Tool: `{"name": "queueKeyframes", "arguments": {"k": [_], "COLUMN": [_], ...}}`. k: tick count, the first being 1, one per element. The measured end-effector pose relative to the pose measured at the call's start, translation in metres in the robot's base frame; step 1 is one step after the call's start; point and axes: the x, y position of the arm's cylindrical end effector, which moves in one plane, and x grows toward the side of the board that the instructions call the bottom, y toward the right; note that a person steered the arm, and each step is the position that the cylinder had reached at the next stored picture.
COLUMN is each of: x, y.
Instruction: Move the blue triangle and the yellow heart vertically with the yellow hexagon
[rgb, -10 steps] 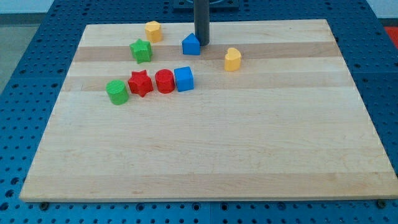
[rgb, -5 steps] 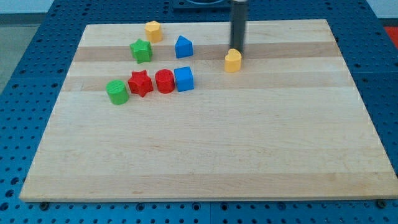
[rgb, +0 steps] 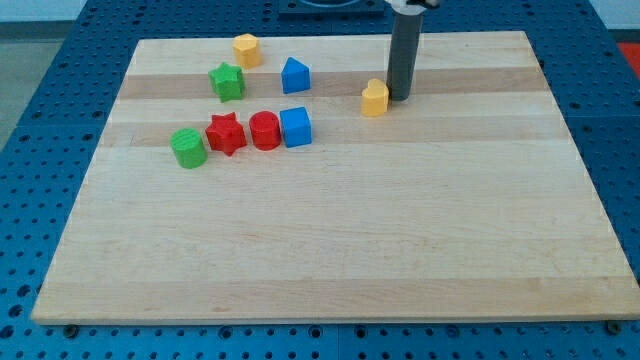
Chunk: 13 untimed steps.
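Observation:
The yellow hexagon (rgb: 246, 49) sits near the view's top left of the wooden board (rgb: 330, 250). The blue triangle (rgb: 294, 76) lies to its lower right. The yellow heart (rgb: 375, 98) lies further to the view's right. My tip (rgb: 401, 97) stands on the board just right of the yellow heart, touching or almost touching its right side.
A green star (rgb: 227, 81) lies left of the blue triangle. Below them runs a row: green cylinder (rgb: 187, 147), red star (rgb: 226, 133), red cylinder (rgb: 264, 131), blue cube (rgb: 295, 127).
My tip went from beside the blue triangle, which slid slightly left, across to the view's right. It has moved to the right side of the yellow heart.

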Motion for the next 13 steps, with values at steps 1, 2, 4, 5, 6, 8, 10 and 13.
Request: {"name": "queueKeyframes", "arguments": {"k": [1,2,4,5,6,8,10,13], "x": [0.005,0.014,0.073,0.06,0.041,0.032,0.03,0.018], "y": [-0.016,-0.026,-0.011,-0.017,-0.045,-0.053,-0.048,-0.065]}}
